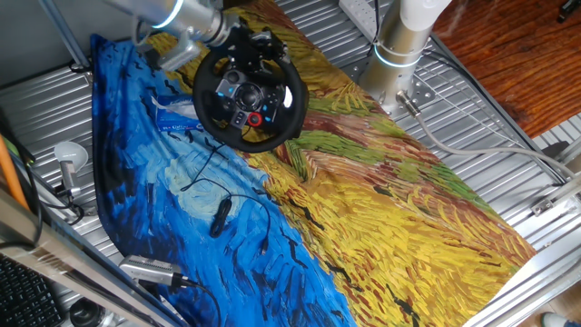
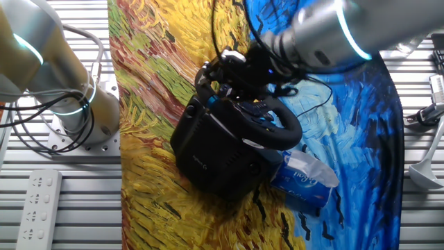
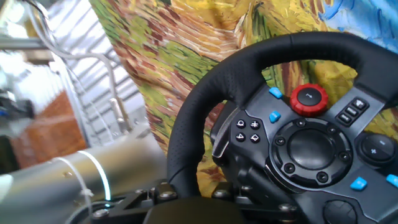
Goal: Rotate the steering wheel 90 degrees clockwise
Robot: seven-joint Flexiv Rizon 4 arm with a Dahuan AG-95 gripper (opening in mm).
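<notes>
The steering wheel is a black racing wheel with a thick rim, hub buttons and a red knob. It stands tilted on its black base at the far end of the painted cloth. My gripper sits at the wheel's upper rim and looks shut on it. In the other fixed view the gripper is above the base, at the rim. In the hand view the rim runs down into the gripper. The red knob lies straight above the hub. The fingertips are hidden.
A small black cabled device lies on the blue part of the cloth. A tissue pack sits against the wheel base. A second arm's base stands at the cloth's far edge. A power strip and metal tools lie off the cloth.
</notes>
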